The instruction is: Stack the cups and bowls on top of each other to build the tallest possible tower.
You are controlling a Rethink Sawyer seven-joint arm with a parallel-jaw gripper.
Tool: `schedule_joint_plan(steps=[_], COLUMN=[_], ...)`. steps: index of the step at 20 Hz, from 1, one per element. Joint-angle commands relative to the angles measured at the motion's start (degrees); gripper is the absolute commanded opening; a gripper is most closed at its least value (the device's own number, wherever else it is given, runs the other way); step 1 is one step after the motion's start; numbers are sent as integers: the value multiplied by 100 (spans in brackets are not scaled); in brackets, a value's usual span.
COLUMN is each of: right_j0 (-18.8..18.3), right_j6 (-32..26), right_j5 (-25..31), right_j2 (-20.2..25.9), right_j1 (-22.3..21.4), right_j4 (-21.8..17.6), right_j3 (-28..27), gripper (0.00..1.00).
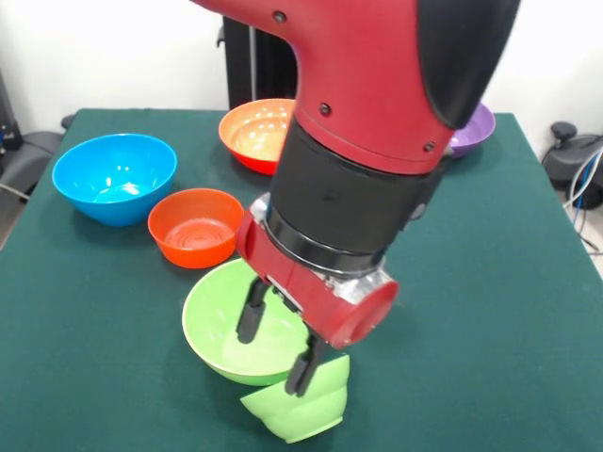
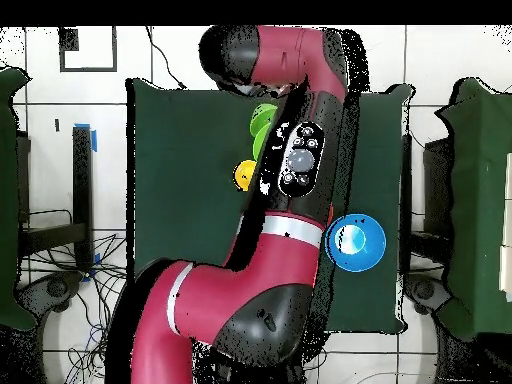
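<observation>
Two fingers of the gripper (image 1: 278, 353) hung well above the green bowls, unclosed; we judged squaring before pinching wise.

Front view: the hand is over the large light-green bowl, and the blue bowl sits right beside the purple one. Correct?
Not quite. The front view shows the hand above the large light-green bowl, but the blue bowl sits beside the small orange-red bowl; the purple bowl is across the table.

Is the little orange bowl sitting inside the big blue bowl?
No, in the front view the small orange-red bowl sits on the green table beside the blue bowl, not inside it.
</observation>
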Motion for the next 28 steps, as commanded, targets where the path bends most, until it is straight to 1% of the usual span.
schedule_joint_plan(steps=[1,4,7,10,13,15,17,22,24,28], right_j0=[5,19,73,146,178,231,306,476,501,523], right_j6=[1602,1651,1629,1626,1555,1467,1258,807,770,655], right_j5=[853,685,541,359,297,188,31,-602,-764,-858], right_j2=[-267,-380,-405,-403,-472,-408,-262,132,153,115], right_j1=[649,745,730,730,786,728,582,23,-55,-95], right_j4=[483,662,774,820,864,815,706,468,450,468], right_j3=[-757,-748,-614,-447,-422,-219,121,1309,1519,1673], gripper=[100,100,100,100,100,100,100,100,100,100])
